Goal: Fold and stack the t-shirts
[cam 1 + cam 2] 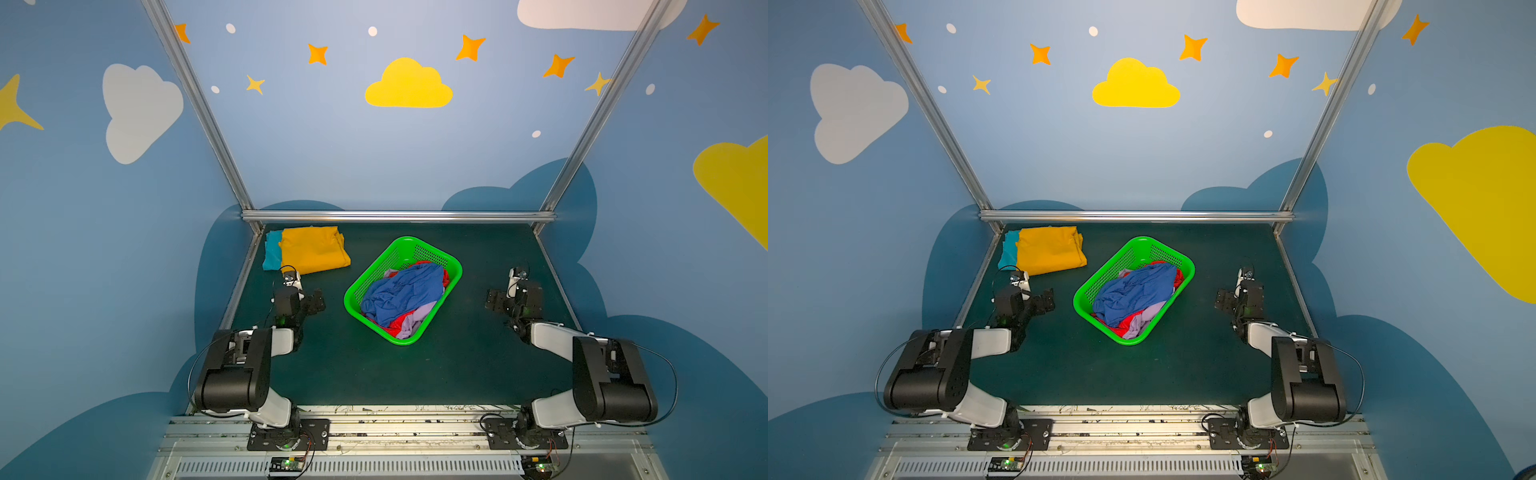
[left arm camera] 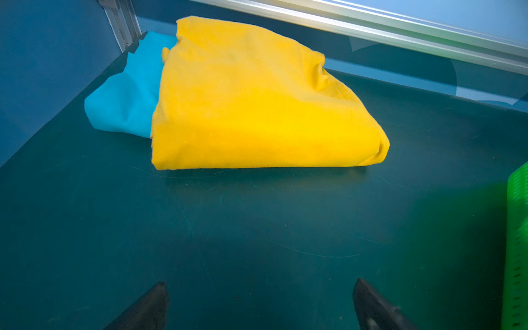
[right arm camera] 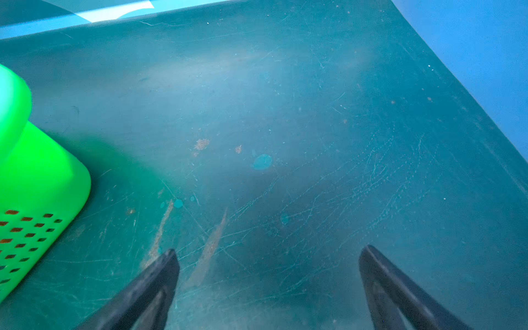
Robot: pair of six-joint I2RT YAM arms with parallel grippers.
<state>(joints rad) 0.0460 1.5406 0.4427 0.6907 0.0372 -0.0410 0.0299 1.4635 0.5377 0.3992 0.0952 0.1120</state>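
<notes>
Step in hand: judging by the layout, this is a pause between shirts. Two tees are folded and piled, three wait in the basket, and neither claw carries cloth.
Left claw [image 2: 260, 285]: its jaws are spread wide and empty, low over the dark green matted surface [image 1: 374, 374] and near the folded pile.
Right claw [image 3: 270, 250]: its jaws are also spread wide with nothing between them. It sits over bare surface on the basket's right side, well apart from any cloth.
Folded pile: a mustard yellow cloth t-shirt [image 1: 313, 249], folded to a rough rectangle, lies on a teal cloth t-shirt [image 1: 272, 249] in the far left corner. The teal one sticks out on the left, so the edges are not aligned.
Basket: a bright green plastic mesh basket [image 1: 374, 274] stands mid-surface, set at a slant.
Unfolded shirts: a royal blue cloth t-shirt [image 1: 403, 291] lies crumpled on top inside the basket. A red cloth t-shirt [image 1: 395, 328] and a lilac cloth t-shirt [image 1: 415, 318] are bunched beneath it and show at its edges.
Look of the blue tee: it is deeply creased and heaped. No collar, sleeve or print can be made out.
Next move: probably lifting the blue tee out, since it is uppermost. That calls for a pinch on a raised blue ridge alone so the red and lilac stay behind. Both claws would then spread it flat on the open surface in front of the basket.
</notes>
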